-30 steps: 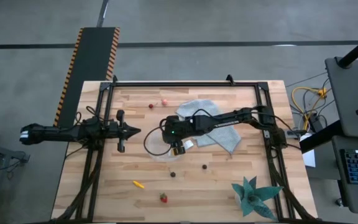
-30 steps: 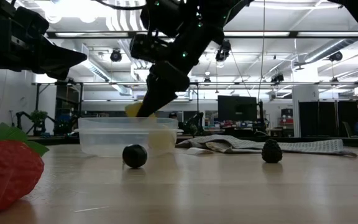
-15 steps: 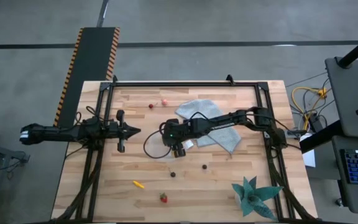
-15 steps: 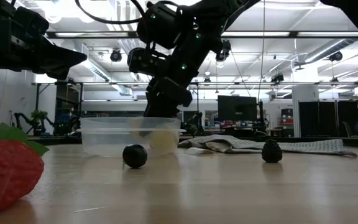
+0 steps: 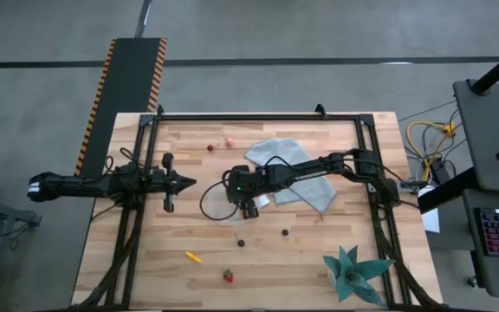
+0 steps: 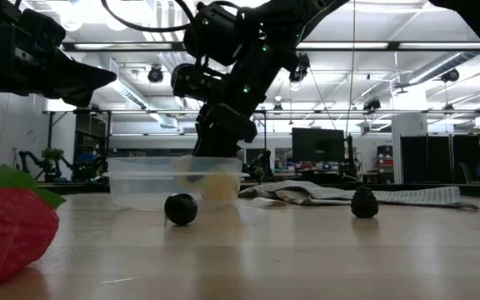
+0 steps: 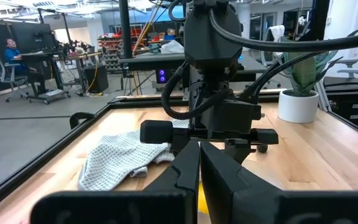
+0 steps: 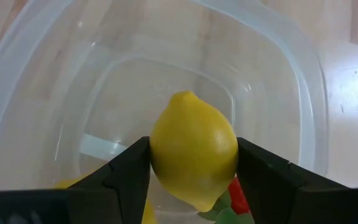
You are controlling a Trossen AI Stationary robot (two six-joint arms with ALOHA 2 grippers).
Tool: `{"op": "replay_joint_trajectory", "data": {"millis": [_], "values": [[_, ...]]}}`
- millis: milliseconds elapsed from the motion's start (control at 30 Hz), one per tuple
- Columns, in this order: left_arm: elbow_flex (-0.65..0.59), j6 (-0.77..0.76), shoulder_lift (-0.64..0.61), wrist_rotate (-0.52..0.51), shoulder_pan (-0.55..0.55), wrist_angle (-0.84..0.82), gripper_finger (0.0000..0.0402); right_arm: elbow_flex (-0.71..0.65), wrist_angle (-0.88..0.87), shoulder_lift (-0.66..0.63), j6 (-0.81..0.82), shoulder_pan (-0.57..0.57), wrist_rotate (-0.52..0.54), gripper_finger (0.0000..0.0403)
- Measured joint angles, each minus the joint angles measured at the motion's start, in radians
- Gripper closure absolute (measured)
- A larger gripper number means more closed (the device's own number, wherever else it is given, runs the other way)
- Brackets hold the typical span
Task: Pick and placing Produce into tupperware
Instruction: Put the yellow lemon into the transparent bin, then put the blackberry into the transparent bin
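Note:
My right gripper (image 5: 248, 208) reaches down into the clear tupperware (image 5: 219, 206) near the table's middle, opening around a yellow lemon (image 8: 194, 158). Another yellow piece (image 8: 73, 183) and a red-and-green berry (image 8: 235, 199) lie on the tupperware's floor. On the wood lie two dark round pieces (image 5: 241, 243) (image 5: 284, 230), an orange-yellow piece (image 5: 193, 256), a strawberry (image 5: 228, 276) and two red berries (image 5: 210, 147) (image 5: 229, 142). My left gripper (image 5: 189, 182) waits shut and level at the table's left. My right gripper has the lemon between its two fingers, one on each rounded side (image 8: 157, 155), the lemon's pointed ends lying free. The fingers (image 6: 223, 125) slant down from the table's right side. The lemon (image 6: 217, 188) sits low inside the tupperware; whether it rests on the floor I cannot tell.
A grey-blue cloth (image 5: 293, 173) lies under the right arm, right of the tupperware, with a small white tag (image 5: 264, 201) by its edge. A teal spiky plant (image 5: 353, 273) stands at the near right corner. A black frame (image 5: 258, 117) runs round the table.
My right gripper has gone down with the lemon, from above the tupperware's rim to low inside it, then kept still over the last half second.

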Motion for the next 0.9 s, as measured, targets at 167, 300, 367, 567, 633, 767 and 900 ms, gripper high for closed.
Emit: {"op": "replay_joint_trajectory", "data": {"millis": [167, 300, 367, 567, 633, 767, 900], "values": [[0.000, 0.000, 0.000, 0.000, 0.000, 0.000, 0.0402, 0.000, 0.006, 0.000, 0.025, 0.000, 0.002, 0.0181], [0.000, 0.000, 0.000, 0.000, 0.000, 0.000, 0.0402, 0.000, 0.010, 0.000, 0.025, 0.000, 0.003, 0.0164], [0.000, 0.000, 0.000, 0.000, 0.000, 0.000, 0.0402, 0.000, 0.014, 0.000, 0.022, 0.000, 0.002, 0.0156], [0.000, 0.000, 0.000, 0.000, 0.000, 0.000, 0.0402, 0.000, 0.014, 0.000, 0.021, 0.000, 0.003, 0.0142], [0.000, 0.000, 0.000, 0.000, 0.000, 0.000, 0.0402, 0.000, 0.015, 0.000, 0.020, 0.000, 0.003, 0.0141], [0.000, 0.000, 0.000, 0.000, 0.000, 0.000, 0.0402, 0.000, 0.020, -0.008, 0.018, 0.000, 0.003, 0.0143], [0.000, 0.000, 0.000, 0.000, 0.000, 0.000, 0.0402, 0.000, 0.020, -0.032, 0.018, -0.002, 0.004, 0.0148]]}}
